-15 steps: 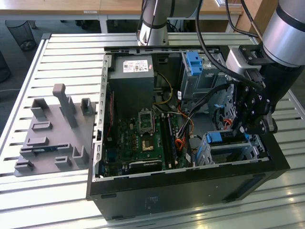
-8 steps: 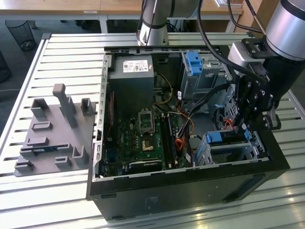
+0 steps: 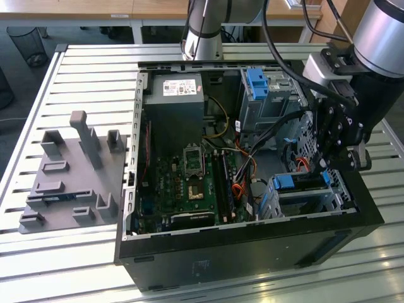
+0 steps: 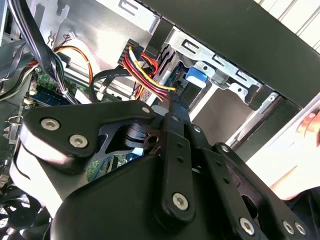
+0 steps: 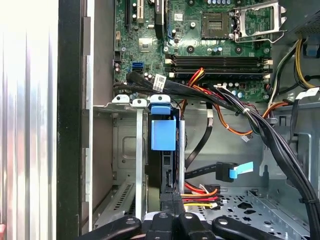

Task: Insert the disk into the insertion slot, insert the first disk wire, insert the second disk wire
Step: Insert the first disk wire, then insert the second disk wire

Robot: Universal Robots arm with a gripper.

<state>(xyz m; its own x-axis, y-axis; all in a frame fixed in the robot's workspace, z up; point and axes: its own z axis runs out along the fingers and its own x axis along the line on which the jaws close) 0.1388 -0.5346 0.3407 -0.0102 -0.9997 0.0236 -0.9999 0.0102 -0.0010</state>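
The disk (image 3: 291,183), framed by its blue carrier, sits inside the insertion slot (image 3: 334,202), the low silver cage in the open case at the exterior view's right. In the first wrist view the carrier's blue tab (image 5: 163,132) stands between the cage walls (image 5: 125,150). My gripper (image 3: 334,165) reaches down into the case at the cage. Its fingers (image 5: 168,201) are pressed together at the disk's end, shut on a black connector with red, yellow and black wires (image 5: 200,192), which run to the fingertips (image 4: 176,100). A second black cable with a blue tag (image 5: 227,171) lies loose beside it.
The case holds a motherboard (image 3: 189,183), a power supply (image 3: 173,107) and a taller cage with a blue latch (image 3: 259,82). Thick cable bundles (image 5: 260,125) cross above the cage. A grey fixture plate (image 3: 69,177) lies on the slatted table. A person's hand (image 4: 305,125) is beyond the case wall.
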